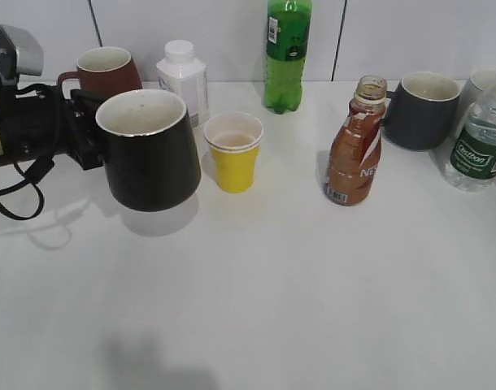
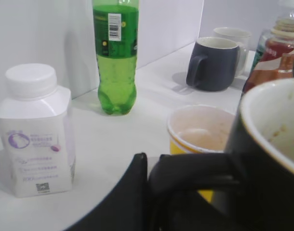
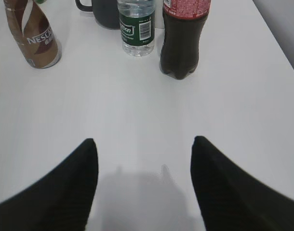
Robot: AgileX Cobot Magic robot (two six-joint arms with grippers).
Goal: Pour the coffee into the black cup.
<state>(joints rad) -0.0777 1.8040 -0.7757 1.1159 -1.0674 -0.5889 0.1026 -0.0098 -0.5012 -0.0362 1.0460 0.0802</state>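
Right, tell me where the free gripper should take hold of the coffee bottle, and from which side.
Grip the coffee bottle at its narrow waist, coming in level from the right. It stands upright and uncapped, so a side grasp keeps it vertical; the curve gives the fingers a seat. The right gripper is open and empty. The yellow cup and held black cup crowd its left.

The black cup (image 1: 148,150) hid my left gripper's fingertips (image 2: 137,192) and its own handle in the exterior view. Behind that cup, the maroon mug (image 1: 108,71) was partly covered. The green bottle (image 1: 287,53) lost its top to the frame edge. The white bottle's (image 2: 35,130) label print was too small to read.
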